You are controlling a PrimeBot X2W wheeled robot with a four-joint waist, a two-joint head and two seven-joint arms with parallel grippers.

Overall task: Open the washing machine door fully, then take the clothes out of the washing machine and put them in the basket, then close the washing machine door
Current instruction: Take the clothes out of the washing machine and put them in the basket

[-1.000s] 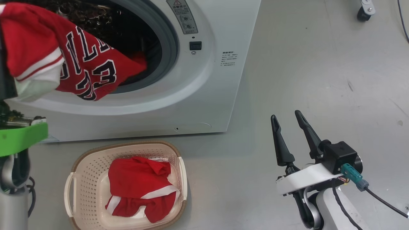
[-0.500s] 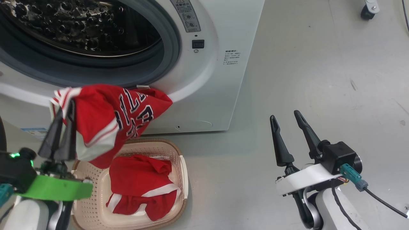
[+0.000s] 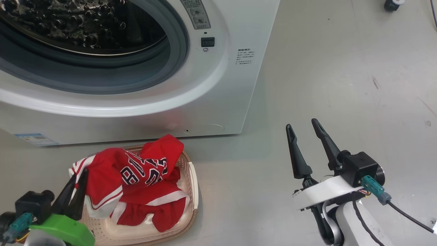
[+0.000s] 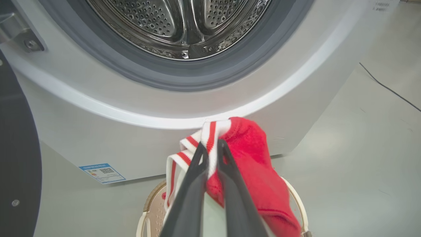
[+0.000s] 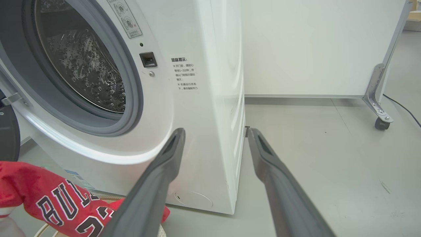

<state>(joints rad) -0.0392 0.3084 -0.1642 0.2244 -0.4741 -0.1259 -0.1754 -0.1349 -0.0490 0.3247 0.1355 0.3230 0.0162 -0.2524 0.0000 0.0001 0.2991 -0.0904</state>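
The left tool [image 3: 79, 177] is clamped on the white-striped edge of a red jersey [image 3: 143, 169]. The jersey drapes over other clothes [image 3: 160, 208] in the basket [image 3: 193, 181], which sits on the floor [image 3: 341, 68] just before the washing machine [image 3: 211, 95]. The right tool [image 3: 301, 123] stands open, well apart.

washing machine door [image 4: 16, 148] cut by wrist view's edge, basket [image 3: 192, 179] mostly hidden under clothes [image 3: 136, 171]

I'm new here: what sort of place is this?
Probably a test lab, not a home: a large white front-loading washing machine on bare grey floor, near a white partition panel on castor wheels.
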